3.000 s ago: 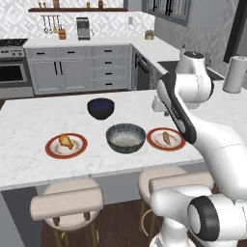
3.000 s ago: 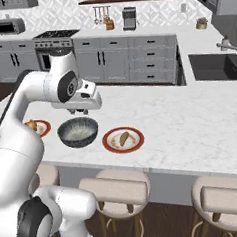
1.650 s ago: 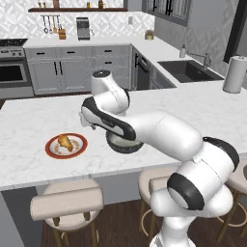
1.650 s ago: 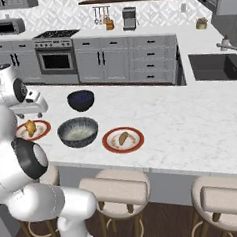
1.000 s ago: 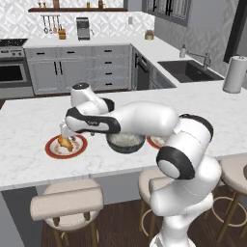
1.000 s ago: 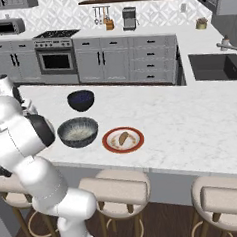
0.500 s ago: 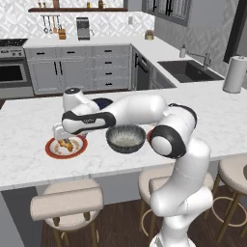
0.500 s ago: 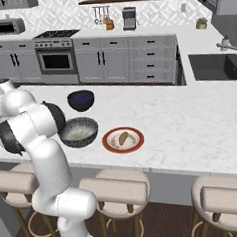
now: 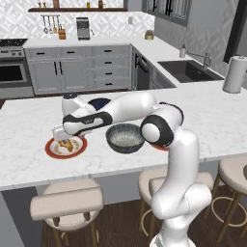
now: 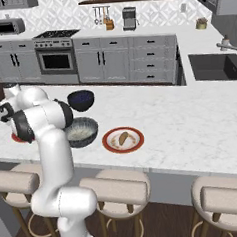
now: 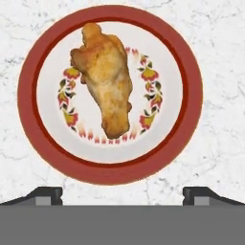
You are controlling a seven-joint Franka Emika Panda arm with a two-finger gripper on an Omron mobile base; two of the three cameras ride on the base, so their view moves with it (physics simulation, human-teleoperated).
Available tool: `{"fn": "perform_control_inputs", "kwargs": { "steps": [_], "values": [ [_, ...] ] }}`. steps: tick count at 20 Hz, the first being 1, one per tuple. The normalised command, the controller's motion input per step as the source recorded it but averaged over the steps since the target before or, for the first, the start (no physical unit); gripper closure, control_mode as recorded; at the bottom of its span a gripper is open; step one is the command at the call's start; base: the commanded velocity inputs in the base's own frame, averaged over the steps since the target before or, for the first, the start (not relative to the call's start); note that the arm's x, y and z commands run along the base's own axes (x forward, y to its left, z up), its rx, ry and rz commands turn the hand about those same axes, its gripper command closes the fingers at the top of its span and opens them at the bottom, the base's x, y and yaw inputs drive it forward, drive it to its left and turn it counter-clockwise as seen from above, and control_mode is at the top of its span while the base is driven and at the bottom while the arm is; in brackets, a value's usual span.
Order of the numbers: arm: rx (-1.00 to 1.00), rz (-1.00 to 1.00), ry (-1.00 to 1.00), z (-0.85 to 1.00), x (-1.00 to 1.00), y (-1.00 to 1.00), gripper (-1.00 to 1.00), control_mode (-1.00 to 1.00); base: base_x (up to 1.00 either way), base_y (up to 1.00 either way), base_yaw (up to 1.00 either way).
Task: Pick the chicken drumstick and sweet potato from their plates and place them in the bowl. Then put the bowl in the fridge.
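The chicken drumstick (image 11: 107, 81), lumpy and golden-brown, lies on a red-rimmed plate (image 11: 110, 170) right under my hand. My gripper (image 11: 122, 195) hangs above that plate, open, both fingertips (image 11: 45, 194) wide apart with nothing between them. From the left base view the gripper (image 9: 61, 139) hovers over the left plate (image 9: 52, 150) and the drumstick (image 9: 70, 144). The grey ribbed bowl (image 9: 125, 137) stands to the right of it. The sweet potato (image 10: 123, 138) rests on the other plate (image 10: 110, 145), right of the bowl (image 10: 81, 131). The fridge is out of view.
A smaller dark blue bowl (image 10: 81, 99) stands behind the grey one. Stools (image 9: 67, 205) line the island's near edge. My white arm (image 9: 130, 103) stretches across the counter over the grey bowl. A sink (image 9: 185, 70) and paper towel roll (image 9: 235, 75) are far right.
The arm has swung left from over the grey bowl and come down over the drumstick's plate. The jaws have stayed open.
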Motion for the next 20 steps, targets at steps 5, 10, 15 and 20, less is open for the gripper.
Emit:
{"fn": "perform_control_inputs", "kwargs": {
  "steps": [5,10,15,20],
  "values": [
    [0.00,-0.07,0.00,-0.29,0.26,0.31,-1.00,-1.00,0.00,0.00,0.00],
    [0.00,-0.04,0.00,-0.23,0.28,0.01,-1.00,-1.00,0.00,0.00,0.00],
    [0.00,-0.01,0.00,-0.29,0.13,0.00,-1.00,-1.00,0.00,0.00,0.00],
    [0.00,0.00,0.01,-0.27,0.15,0.00,-1.00,-1.00,0.00,0.00,0.00]
  ]
}}
